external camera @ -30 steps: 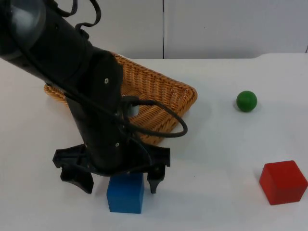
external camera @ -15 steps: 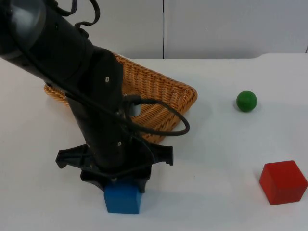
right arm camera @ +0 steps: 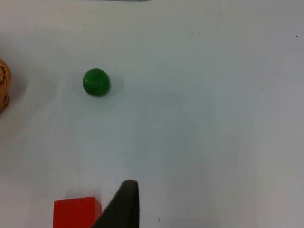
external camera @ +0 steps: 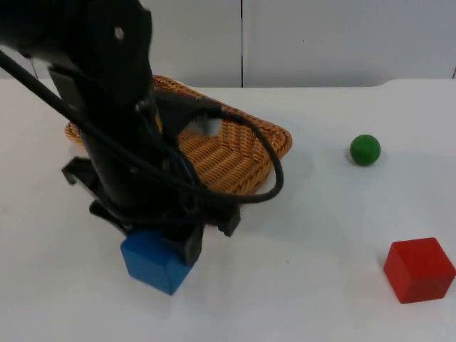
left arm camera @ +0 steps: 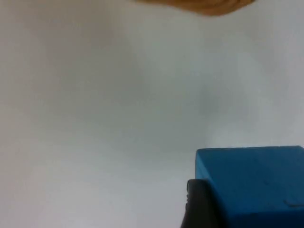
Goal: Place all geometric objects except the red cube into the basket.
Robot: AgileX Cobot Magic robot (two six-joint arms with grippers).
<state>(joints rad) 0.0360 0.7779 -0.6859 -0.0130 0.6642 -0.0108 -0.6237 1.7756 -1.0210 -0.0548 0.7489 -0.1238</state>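
- The left gripper [external camera: 165, 246] has its jaws clamped on the blue cube [external camera: 152, 261]; in the left wrist view a black fingertip [left arm camera: 199, 205] presses against the side of the cube [left arm camera: 254, 183], with bare table beyond it.
- The cube looks tilted and seems to be lifted off the white table [external camera: 306, 235], just in front of the wicker basket [external camera: 235, 153]; no gap under it can be confirmed.
- The basket sits behind the left arm, its near rim close to the held cube. A pale patch shows against it, and it is part of the arm itself.
- The green ball [external camera: 365, 149] lies on the table well to the right of the basket, untouched; the right wrist view shows it [right arm camera: 96, 82] too.
- The red cube [external camera: 419, 269] stays out near the right front, as the task wants.
- The right gripper [right arm camera: 122, 204] waits over the table near the red cube [right arm camera: 77, 212]; its jaws are apart.
- Judged from this: the blue cube is mid-transfer and not yet in the basket, and the green ball is left to do.
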